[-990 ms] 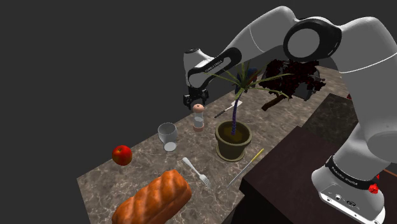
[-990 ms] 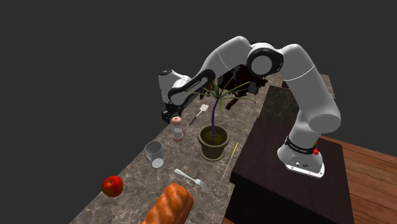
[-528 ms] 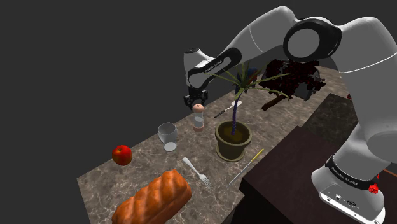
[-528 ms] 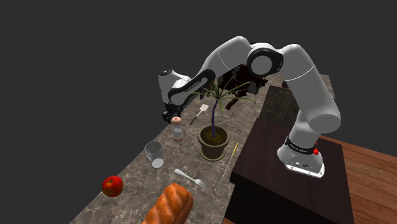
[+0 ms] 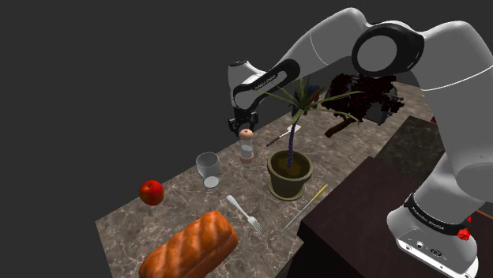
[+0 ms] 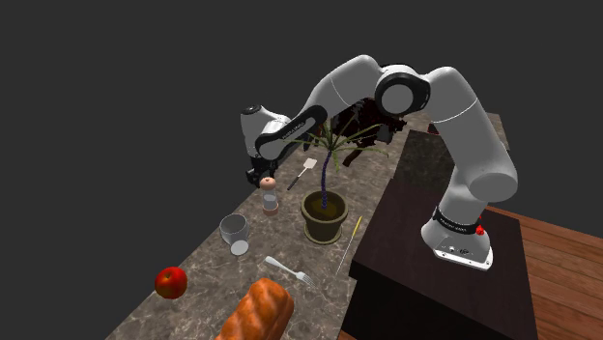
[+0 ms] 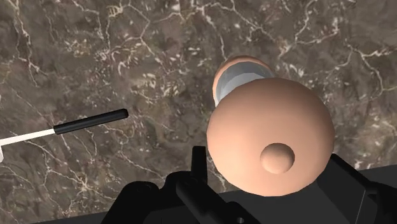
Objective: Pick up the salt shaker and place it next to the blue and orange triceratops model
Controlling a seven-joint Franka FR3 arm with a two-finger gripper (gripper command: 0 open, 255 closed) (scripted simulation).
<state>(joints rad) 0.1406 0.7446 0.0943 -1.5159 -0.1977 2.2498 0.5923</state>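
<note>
Peach-capped salt shaker [image 5: 247,145] stands upright on the marble bench [image 5: 126,229], between the drinking glass [image 5: 208,170] and the potted plant [image 5: 289,175]. End effector [image 5: 243,126] sits straight over it, open around the cap: wrist view has both black fingers [image 7: 198,159] at the dome's sides, a gap showing at the left one. Nothing has moved over the last second; arm and shaker are exactly where they were, base on the bench. I read that as the grip not yet being set, lift not yet begun. Next I need to close the fingers on the shaker, then a straight pull up, then a carry past the plant's fronds toward the far clutter, where the triceratops model is too murky for me to pick out.
</note>
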